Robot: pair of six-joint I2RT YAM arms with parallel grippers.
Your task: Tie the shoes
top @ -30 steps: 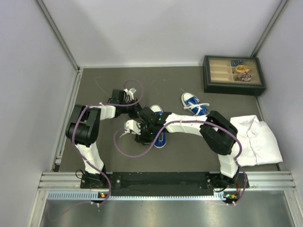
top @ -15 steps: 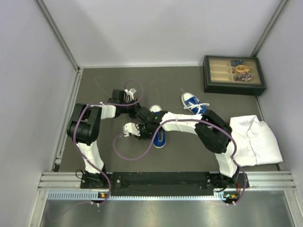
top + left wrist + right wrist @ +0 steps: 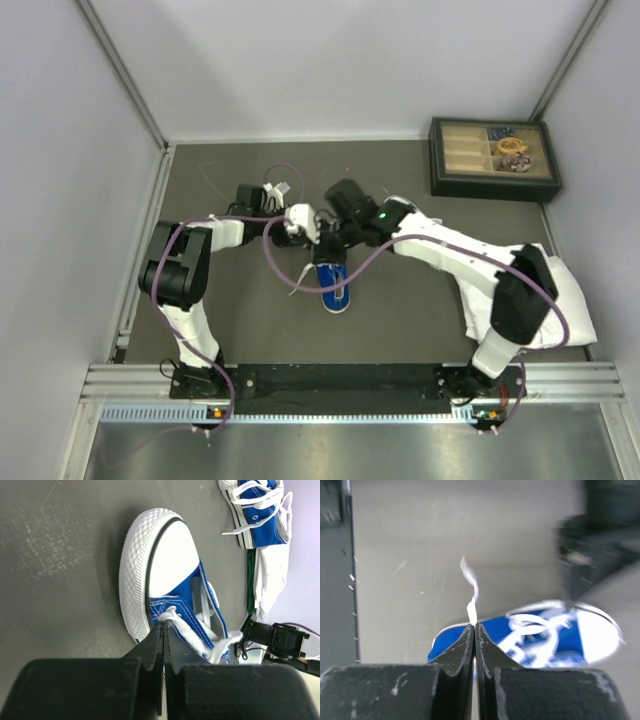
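Note:
One blue shoe with a white toe cap lies mid-floor, toe away from the arms' bases. My left gripper is at its upper left side, shut on a white lace beside the eyelets; the toe cap is in the middle of the left wrist view. Just right of it, over the shoe's laced middle, my right gripper is shut on the other lace, whose free end sticks out past the tips, with the shoe blurred below. The second shoe lies farther off, hidden under my right arm in the top view.
A white cloth lies at the right under the right arm's elbow. A dark compartment box with small items sits at the back right. Purple cables loop over the floor beside the shoe. Walls close in left, back and right.
My right arm has swung from the shoe's left side up over its laced middle, and its gripper went from open to shut on a lace. The left gripper stayed in place, still shut.

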